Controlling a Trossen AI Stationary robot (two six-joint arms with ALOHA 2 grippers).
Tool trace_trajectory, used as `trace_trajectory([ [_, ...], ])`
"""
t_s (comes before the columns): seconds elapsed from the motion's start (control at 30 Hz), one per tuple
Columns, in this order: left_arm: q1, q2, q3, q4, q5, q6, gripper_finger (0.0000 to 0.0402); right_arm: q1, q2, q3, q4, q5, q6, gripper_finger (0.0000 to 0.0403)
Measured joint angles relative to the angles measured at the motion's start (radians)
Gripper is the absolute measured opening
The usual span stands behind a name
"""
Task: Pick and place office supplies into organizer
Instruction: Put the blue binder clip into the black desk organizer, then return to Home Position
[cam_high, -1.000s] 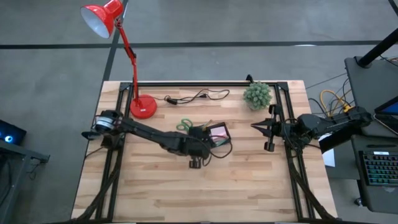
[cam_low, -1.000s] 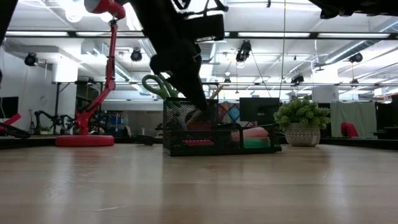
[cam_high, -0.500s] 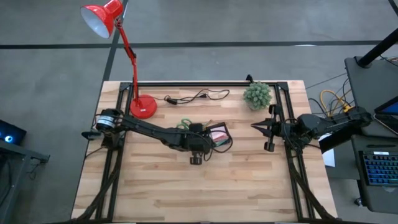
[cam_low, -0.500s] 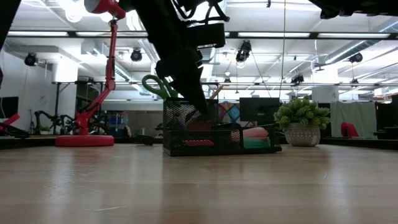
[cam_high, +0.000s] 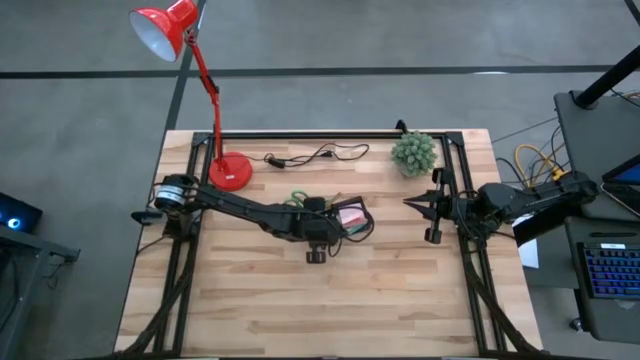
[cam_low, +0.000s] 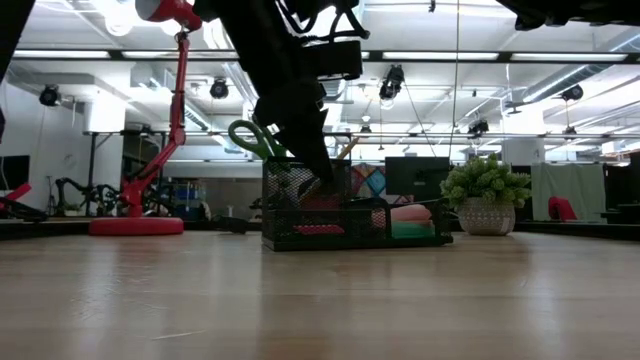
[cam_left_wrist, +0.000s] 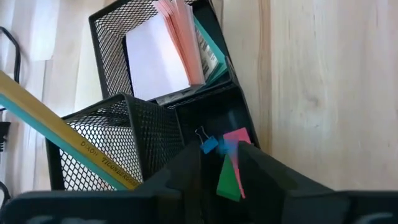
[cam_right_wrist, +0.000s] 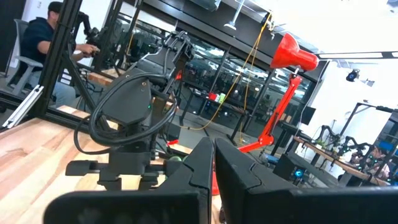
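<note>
Black wire-mesh organizer (cam_left_wrist: 118, 134) below left claw (cam_left_wrist: 219, 165) already holds most supplies; claw parted, releasing coloured paper flags (cam_left_wrist: 231, 163); surface looks cleared.

Organizer (cam_high: 345, 218) between lamp base (cam_high: 230, 173), plant (cam_high: 414, 153)

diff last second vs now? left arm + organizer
The left gripper barely moved, staying over the organizer, where the jaws opened. Small pink, green and blue pieces now sit just past its fingertips, apparently let go. The scissors, pencil, sticky-note pad, lamp and plant stayed put. The right gripper stayed shut, parked at the table's right edge.
</note>
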Motion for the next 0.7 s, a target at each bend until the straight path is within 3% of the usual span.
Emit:
trace_trajectory([
  [0.2, 0.001, 0.0, 0.0, 0.0, 0.022, -0.025, 0.0119, 0.0, 0.0, 0.0, 0.0, 0.0, 0.0, 0.0008],
  [0.4, -0.007, -0.001, 0.006, 0.007, 0.021, -0.025, 0.0116, 0.0, 0.0, 0.0, 0.0, 0.0, 0.0, 0.0008],
  [0.53, -0.046, -0.012, -0.002, 0.122, -0.006, -0.011, 0.0087, 0.0, 0.0, 0.0, 0.0, 0.0, 0.0, 0.0008],
  [0.7, -0.105, -0.016, -0.029, 0.321, -0.011, 0.09, 0.0018, 0.0, 0.0, 0.0, -0.001, 0.0, 0.0, 0.0008],
])
